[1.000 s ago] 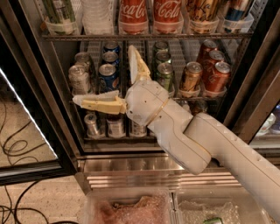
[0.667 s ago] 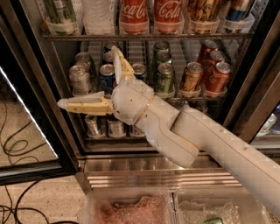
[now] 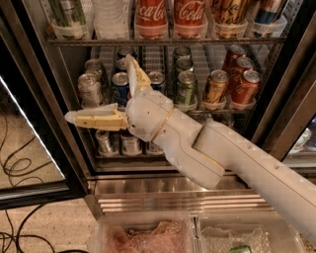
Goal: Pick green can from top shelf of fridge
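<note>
Fridge (image 3: 34,128) top shelf (image 3: 163,42) with green can (image 3: 69,15) well above spread-open, empty fingers (image 3: 96,120)

One view, high and close, tilted down at the fridge (image 3: 148,189) — gripper (image 3: 98,88) left of centre

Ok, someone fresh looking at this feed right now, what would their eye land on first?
The white arm crossing the frame from the lower right, its gripper spread open in front of a silver can and a blue can. Then the red Coca-Cola cans on the top shelf, with the green can at that shelf's left end, above the gripper and untouched.
</note>
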Robot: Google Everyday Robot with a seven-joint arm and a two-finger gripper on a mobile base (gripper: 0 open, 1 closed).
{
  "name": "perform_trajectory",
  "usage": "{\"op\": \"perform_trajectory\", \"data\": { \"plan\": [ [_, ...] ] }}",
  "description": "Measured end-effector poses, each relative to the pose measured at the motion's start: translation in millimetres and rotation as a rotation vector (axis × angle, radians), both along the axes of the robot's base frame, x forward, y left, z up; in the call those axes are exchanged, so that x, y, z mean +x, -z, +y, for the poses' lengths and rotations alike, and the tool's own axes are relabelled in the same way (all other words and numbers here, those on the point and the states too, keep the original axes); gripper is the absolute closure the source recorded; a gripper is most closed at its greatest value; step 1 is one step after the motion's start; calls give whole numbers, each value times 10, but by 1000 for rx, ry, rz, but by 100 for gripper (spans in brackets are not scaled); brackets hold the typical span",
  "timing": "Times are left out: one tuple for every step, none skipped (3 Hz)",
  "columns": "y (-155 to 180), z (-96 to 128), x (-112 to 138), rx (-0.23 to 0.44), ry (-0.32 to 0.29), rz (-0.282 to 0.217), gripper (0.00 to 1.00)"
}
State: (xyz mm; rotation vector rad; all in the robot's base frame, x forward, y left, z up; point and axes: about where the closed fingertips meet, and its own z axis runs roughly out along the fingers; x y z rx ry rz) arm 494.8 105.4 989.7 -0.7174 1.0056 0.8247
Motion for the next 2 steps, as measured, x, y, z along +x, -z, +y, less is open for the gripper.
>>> {"op": "perform_trajectory", "data": {
  "plan": [
    [-68, 0, 6, -26, 3, -22, 0],
    [-152, 28, 40, -67, -8, -26, 0]
  ]
}}
